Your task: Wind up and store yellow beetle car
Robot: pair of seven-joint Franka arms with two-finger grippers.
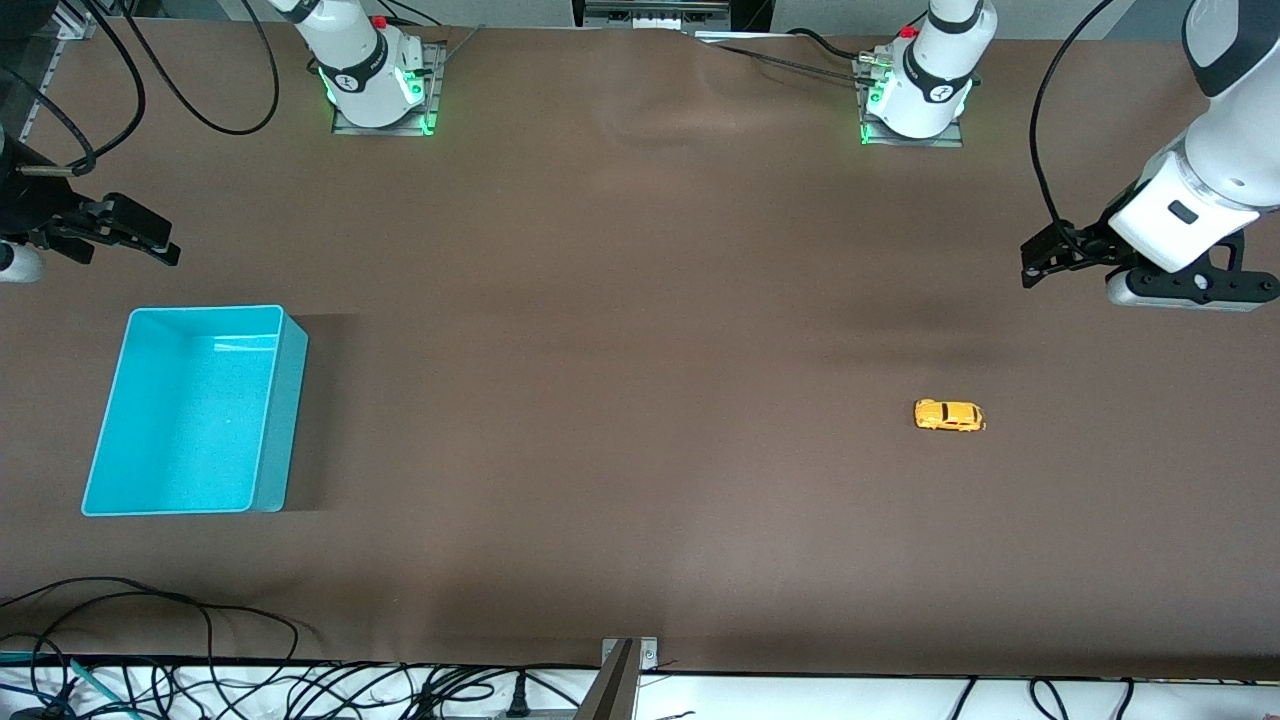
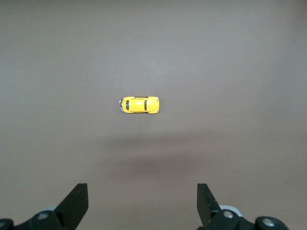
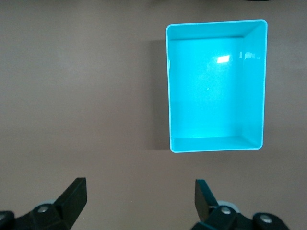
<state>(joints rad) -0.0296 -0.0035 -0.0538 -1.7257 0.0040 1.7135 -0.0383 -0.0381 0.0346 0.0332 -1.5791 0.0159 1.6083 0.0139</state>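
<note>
The yellow beetle car (image 1: pixel 949 415) stands on its wheels on the brown table, toward the left arm's end. It also shows in the left wrist view (image 2: pixel 139 104). My left gripper (image 1: pixel 1040 262) hangs open and empty over the table at that end, apart from the car; its open jaws show in the left wrist view (image 2: pixel 142 206). The turquoise bin (image 1: pixel 282 420) sits empty toward the right arm's end and shows in the right wrist view (image 3: pixel 168 91). My right gripper (image 1: pixel 150 240) hangs open and empty over the table beside the bin; it also shows in the right wrist view (image 3: pixel 140 203).
The two arm bases (image 1: pixel 375 85) (image 1: pixel 915 95) stand along the table's edge farthest from the front camera. Loose cables (image 1: pixel 150 640) lie along the nearest edge, with a metal bracket (image 1: pixel 625 665) at its middle.
</note>
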